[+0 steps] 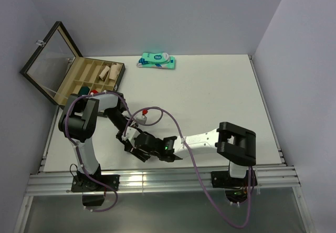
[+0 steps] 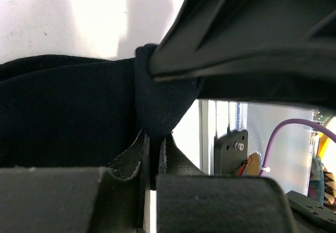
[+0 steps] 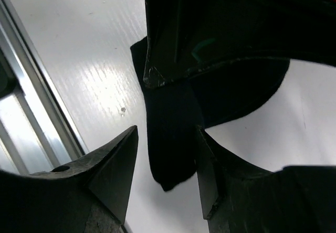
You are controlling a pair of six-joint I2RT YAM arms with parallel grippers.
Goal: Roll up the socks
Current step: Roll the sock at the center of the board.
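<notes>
While the left gripper is pinching a fold of the socks with its jaws all but closed, the right gripper is standing half spread around a loose black flap. Its fingers are not pressing on the cloth, as far as the right wrist view shows. The socks are lying at about 6 o'clock on the table, close to the near edge, and from above they are almost wholly hidden under the two meeting grippers. Only black fabric is showing clearly; whether the green sock is lying underneath, I cannot tell.

Judging from this, the step in hand is taking hold of the free end so that the roll can be started or tightened. To do it well, the right gripper should be settling deeper over the flap before closing, so that it is catching the full thickness of cloth and not just the tip. The left pinch should be gripping firmly as an anchor, since any slack is likely to be letting the layers slide apart. The two grippers are crowding each other, so any turn toward 12 o'clock should be going slowly, with the fingers kept from colliding.
</notes>
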